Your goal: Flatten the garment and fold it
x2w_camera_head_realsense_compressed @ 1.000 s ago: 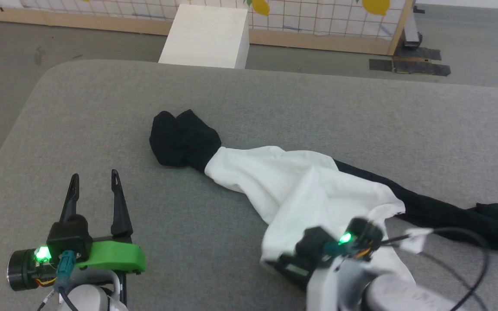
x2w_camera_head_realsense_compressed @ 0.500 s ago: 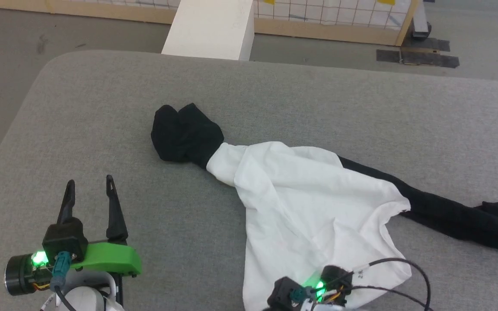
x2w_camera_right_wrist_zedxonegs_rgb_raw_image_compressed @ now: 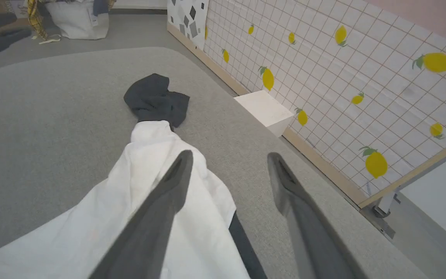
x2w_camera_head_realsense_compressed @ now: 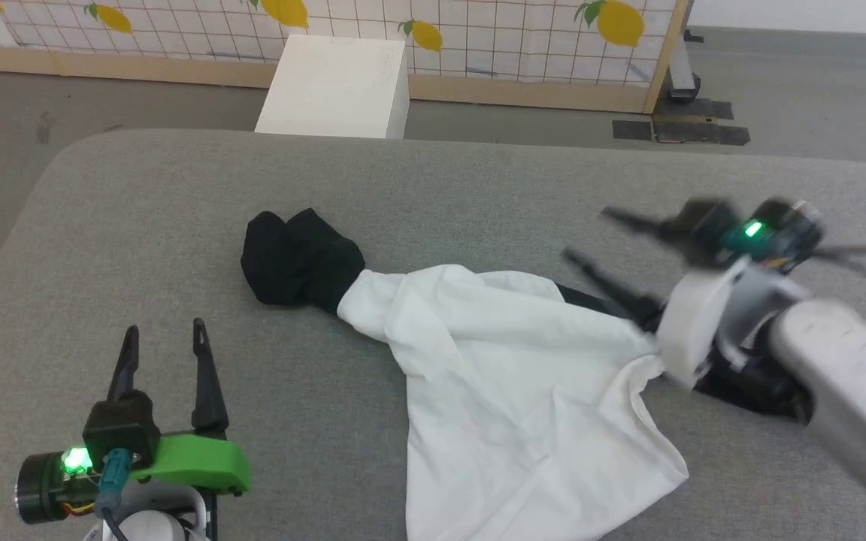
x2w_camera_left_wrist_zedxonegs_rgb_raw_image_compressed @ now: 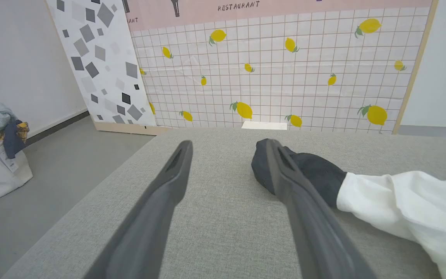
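Observation from beside the grey tabletop (x2w_camera_head_realsense_compressed: 140, 225). The shirt (x2w_camera_head_realsense_compressed: 508, 391) lies crumpled, its white body running from the centre of the surface down toward the near edge at 5 o'clock. One black sleeve (x2w_camera_head_realsense_compressed: 298, 259) is bunched in a lump at 10 o'clock from the white body. The other black sleeve (x2w_camera_right_wrist_zedxonegs_rgb_raw_image_compressed: 246, 255) trails off toward 3 o'clock and is mostly covered by the right arm. The body cloth is creased and partly doubled over itself. No fold has been made.

Right end effector (x2w_camera_head_realsense_compressed: 587, 234): released and empty, fingers spread wide. It is raised over the shirt's 3 o'clock side with the fingers aimed toward 10 o'clock. It is blurred from the head camera, and its own camera shows nothing between the fingers.

Left end effector (x2w_camera_head_realsense_compressed: 165, 328): released and empty. It hangs at 8 o'clock from the shirt, well apart from the cloth, with the fingers pointing toward 12 o'clock.

Assessment: the flattening step is in hand and far from complete, so folding cannot yet begin. The next move likely calls for the right end effector to come down on the sleeve or shoulder at 3 o'clock and draw it outward. The left would then need to take the bunched sleeve and pull it toward 9 o'clock to open the body. Risk: pinching two layers together would drag the whole shirt rather than spread it.
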### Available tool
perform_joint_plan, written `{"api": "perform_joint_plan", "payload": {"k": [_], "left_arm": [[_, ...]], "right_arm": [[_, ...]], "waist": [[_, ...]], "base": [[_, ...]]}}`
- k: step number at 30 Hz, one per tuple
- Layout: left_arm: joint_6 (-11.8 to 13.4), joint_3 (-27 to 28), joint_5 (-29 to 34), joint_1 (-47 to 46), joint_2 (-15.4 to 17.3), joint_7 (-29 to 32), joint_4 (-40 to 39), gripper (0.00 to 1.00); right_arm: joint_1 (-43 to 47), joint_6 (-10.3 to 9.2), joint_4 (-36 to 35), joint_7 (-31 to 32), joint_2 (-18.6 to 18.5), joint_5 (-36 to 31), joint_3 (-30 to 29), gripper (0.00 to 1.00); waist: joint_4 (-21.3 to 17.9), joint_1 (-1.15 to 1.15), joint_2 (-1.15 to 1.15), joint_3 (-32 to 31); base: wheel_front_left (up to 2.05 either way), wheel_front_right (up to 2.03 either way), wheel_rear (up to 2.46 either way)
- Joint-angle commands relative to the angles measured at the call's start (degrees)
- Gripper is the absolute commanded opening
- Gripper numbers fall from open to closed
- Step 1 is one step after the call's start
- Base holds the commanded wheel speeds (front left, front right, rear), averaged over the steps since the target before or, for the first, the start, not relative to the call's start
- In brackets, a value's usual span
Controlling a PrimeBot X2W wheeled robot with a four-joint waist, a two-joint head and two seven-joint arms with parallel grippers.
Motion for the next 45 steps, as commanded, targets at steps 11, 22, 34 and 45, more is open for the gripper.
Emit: {"api": "perform_joint_plan", "payload": {"k": [11,22,34,45], "left_arm": [[-0.8,-2.7,1.4,-3.7,-2.6,-0.2,-1.1,1.0],[-0.5,-3.9,0.5,-7.7,-3.7,-0.2,-1.2,1.0],[-0.1,-3.3,0.5,-8.2,-3.9,-0.2,-0.6,1.0],[-1.0,-2.2,1.4,-6.3,-3.9,-0.2,-0.5,1.0]], "right_arm": [[-14.4,-0.11,7.0,30.5,-8.8,10.7,4.2,1.0],[-16.2,-0.11,15.2,36.6,-6.7,18.4,12.8,1.0],[-14.1,-0.11,16.3,27.9,-5.6,19.7,21.5,0.0],[-14.9,-0.11,21.2,11.4,-12.6,25.3,12.8,0.0]], "waist": [[4.5,0.0,0.0,7.7],[8.0,0.0,0.0,14.1],[6.3,0.0,0.0,13.5],[3.7,0.0,0.0,9.2]], "base": [[0.0,0.0,0.0],[0.0,0.0,0.0],[0.0,0.0,0.0],[0.0,0.0,0.0]]}}
